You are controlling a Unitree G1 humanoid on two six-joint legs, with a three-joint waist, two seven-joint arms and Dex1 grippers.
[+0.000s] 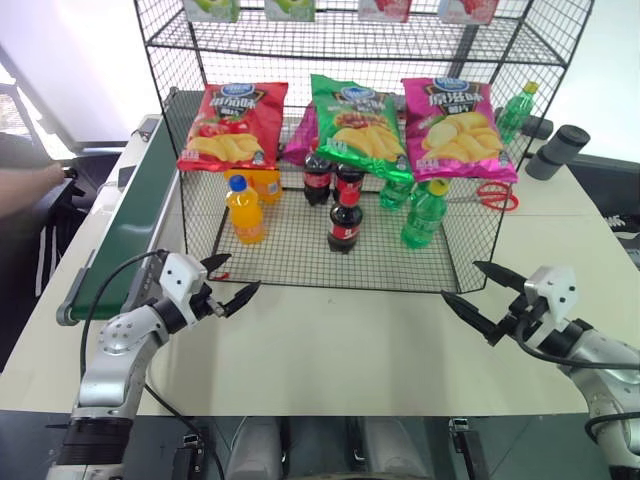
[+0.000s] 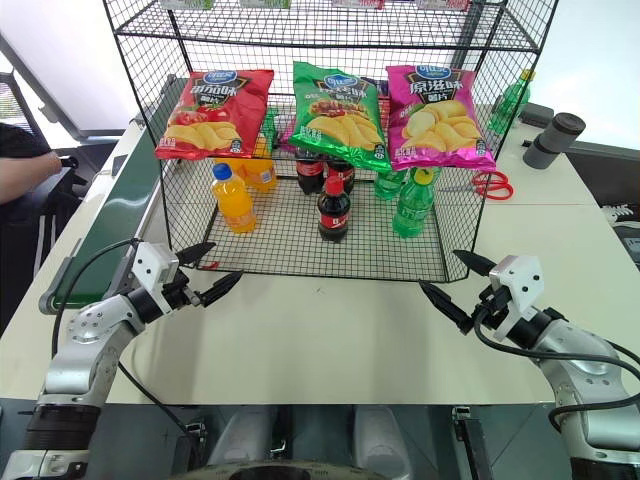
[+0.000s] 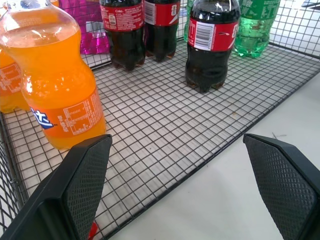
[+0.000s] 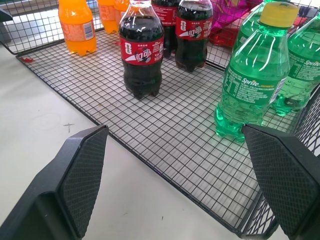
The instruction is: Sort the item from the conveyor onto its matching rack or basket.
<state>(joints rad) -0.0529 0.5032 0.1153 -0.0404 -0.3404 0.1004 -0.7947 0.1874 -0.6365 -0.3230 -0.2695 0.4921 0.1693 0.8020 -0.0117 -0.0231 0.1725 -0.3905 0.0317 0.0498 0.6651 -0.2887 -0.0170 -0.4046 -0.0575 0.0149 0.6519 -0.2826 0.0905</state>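
Gaping empty: left tool (image 1: 232, 283), right tool (image 1: 478, 292) | cola bottle (image 1: 345, 223) shelved, rear bottles half-hidden

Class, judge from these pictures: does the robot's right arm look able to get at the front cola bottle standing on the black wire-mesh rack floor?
Probably yes. The right gripper is open at the rack's open front, and the front cola bottle stands apart from the green soda bottle, with bare mesh between.

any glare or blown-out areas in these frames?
Left eye view: window behind the rack is blown out white. Left wrist view: bright highlights on the orange bottle. Right wrist view: specular glints on the green bottle; table stays evenly lit.
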